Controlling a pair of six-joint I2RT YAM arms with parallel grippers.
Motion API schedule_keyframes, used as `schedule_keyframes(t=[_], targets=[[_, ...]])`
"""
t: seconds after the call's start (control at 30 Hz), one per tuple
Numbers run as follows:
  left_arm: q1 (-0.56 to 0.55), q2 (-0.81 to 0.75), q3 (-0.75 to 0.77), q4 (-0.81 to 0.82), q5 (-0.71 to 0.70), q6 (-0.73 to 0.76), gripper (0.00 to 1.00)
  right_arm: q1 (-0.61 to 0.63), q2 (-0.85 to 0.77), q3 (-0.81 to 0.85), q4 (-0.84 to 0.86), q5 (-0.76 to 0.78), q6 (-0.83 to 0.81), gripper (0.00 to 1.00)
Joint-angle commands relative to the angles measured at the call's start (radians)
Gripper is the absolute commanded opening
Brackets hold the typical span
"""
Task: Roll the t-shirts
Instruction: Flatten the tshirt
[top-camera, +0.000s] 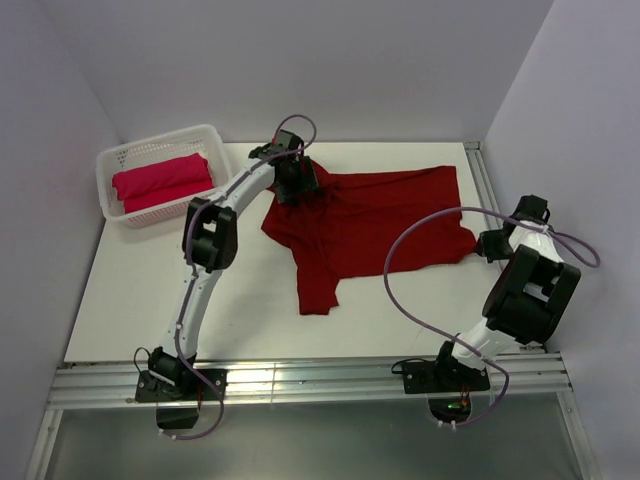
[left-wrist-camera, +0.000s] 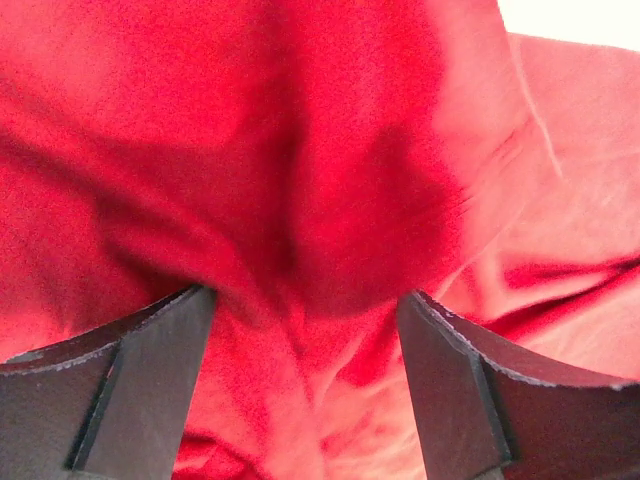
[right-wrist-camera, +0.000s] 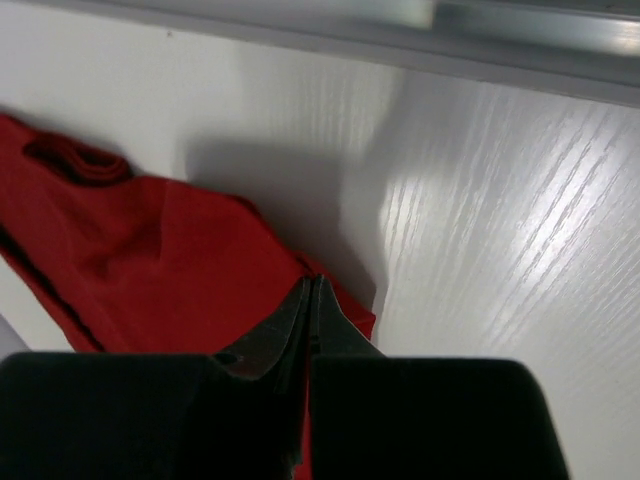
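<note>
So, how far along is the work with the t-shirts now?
Done, it seems: the pinkish-red shirt lies bundled in the basket. In hand: the crimson shirt lies spread out, unrolled, on the table, the left hand open over it, the right hand shut on its corner. Left: rolling it.

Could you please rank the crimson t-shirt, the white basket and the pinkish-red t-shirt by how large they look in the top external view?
1. crimson t-shirt, lying spread out
2. white basket
3. pinkish-red t-shirt, bundled inside the basket, so clearly smaller than it
</note>
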Motion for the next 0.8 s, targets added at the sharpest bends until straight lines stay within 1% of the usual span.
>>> schedule_keyframes(t=[0.0,0.03,0.07,0.13,0.17,0.23,0.27,0.33,0.37,0.4,0.43,0.47,0.57,0.6,0.67,0.7,0.73,0.77], targets=[[0.006,-0.126,-0.211,0.044,0.02,0.02,0.81,0.001,-0.053,-0.012,0.015,-0.057,-0.045,0.0],[0.004,-0.166,-0.255,0.049,0.011,0.026,0.81,0.008,-0.056,-0.013,0.016,-0.06,-0.072,0.0],[0.004,-0.244,-0.33,0.047,-0.003,0.031,0.81,0.011,-0.062,-0.018,0.012,-0.058,-0.083,0.0],[0.004,-0.318,-0.392,0.037,-0.047,0.046,0.81,0.021,-0.068,-0.026,-0.005,-0.06,-0.113,0.0],[0.004,-0.385,-0.438,0.024,-0.058,0.051,0.82,0.037,-0.078,-0.036,-0.017,-0.054,-0.12,0.0],[0.003,-0.453,-0.487,0.011,-0.081,0.063,0.82,0.054,-0.111,-0.067,-0.042,-0.023,-0.128,0.0],[-0.002,-0.511,-0.524,0.003,-0.088,0.065,0.83,0.067,-0.128,-0.082,-0.045,-0.01,-0.126,0.0],[-0.026,-0.586,-0.559,-0.032,-0.111,0.074,0.83,0.071,-0.177,-0.125,-0.05,0.026,-0.116,0.0],[-0.042,-0.606,-0.588,-0.048,-0.169,0.074,0.83,0.073,-0.187,-0.135,-0.05,0.032,-0.116,0.0],[-0.077,-0.625,-0.599,-0.099,-0.202,0.059,0.83,0.073,-0.194,-0.147,-0.047,0.037,-0.117,0.0],[-0.098,-0.642,-0.61,-0.12,-0.229,0.049,0.84,0.074,-0.203,-0.162,-0.044,0.037,-0.117,0.0],[-0.146,-0.678,-0.634,-0.134,-0.268,0.04,0.84,0.08,-0.207,-0.168,-0.041,0.035,-0.12,0.0],[-0.229,-0.737,-0.683,-0.148,-0.296,-0.003,0.83,0.09,-0.216,-0.182,-0.036,0.043,-0.122,0.0],[-0.294,-0.742,-0.687,-0.151,-0.303,-0.027,0.83,0.094,-0.219,-0.185,-0.035,0.043,-0.123,0.0],[-0.365,-0.719,-0.671,-0.183,-0.314,-0.055,0.82,0.099,-0.227,-0.188,-0.033,0.053,-0.125,0.0],[-0.429,-0.702,-0.662,-0.196,-0.332,-0.075,0.82,0.103,-0.228,-0.187,-0.033,0.058,-0.123,0.0],[-0.46,-0.662,-0.645,-0.218,-0.345,-0.09,0.81,0.105,-0.231,-0.188,-0.033,0.06,-0.123,0.0],[-0.514,-0.642,-0.612,-0.258,-0.361,-0.102,0.79,0.107,-0.23,-0.19,-0.031,0.058,-0.123,0.0]])
